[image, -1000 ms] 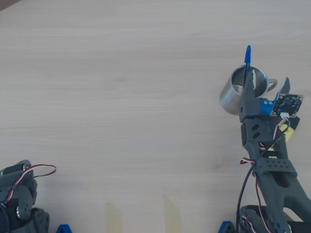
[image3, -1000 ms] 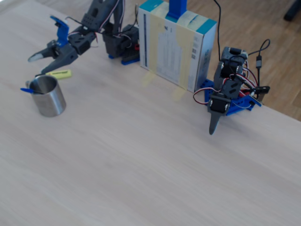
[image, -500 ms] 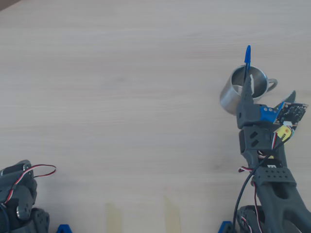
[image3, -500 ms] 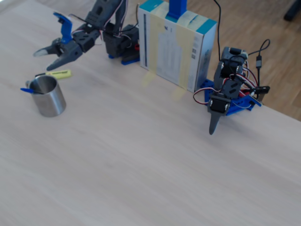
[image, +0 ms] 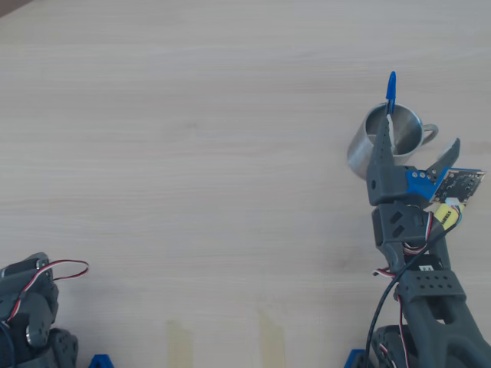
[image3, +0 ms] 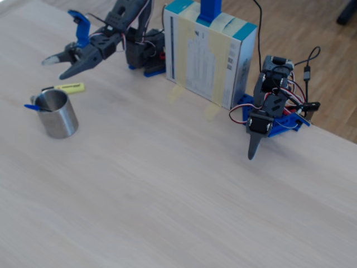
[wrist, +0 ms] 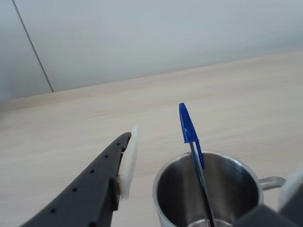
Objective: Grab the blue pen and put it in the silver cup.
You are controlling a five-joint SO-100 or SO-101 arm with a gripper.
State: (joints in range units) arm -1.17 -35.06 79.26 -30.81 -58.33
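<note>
The blue pen (image: 390, 92) stands tilted inside the silver cup (image: 359, 153), its blue cap sticking out over the rim. In the wrist view the pen (wrist: 191, 128) leans against the cup's inner wall (wrist: 236, 189). My gripper (image: 420, 134) is open and empty, its jaws spread on either side of the cup and above it. In the wrist view the gripper (wrist: 215, 156) shows one dark finger with a white pad (wrist: 128, 158) to the left of the cup. In the fixed view the gripper (image3: 53, 68) hovers above and behind the cup (image3: 58, 118).
A yellow highlighter (image3: 70, 87) lies on the table behind the cup, partly under my arm (image: 447, 217). A second arm (image3: 268, 111) rests folded at the right, beside a taped box (image3: 209, 56). That arm shows at the overhead view's lower left (image: 27, 307).
</note>
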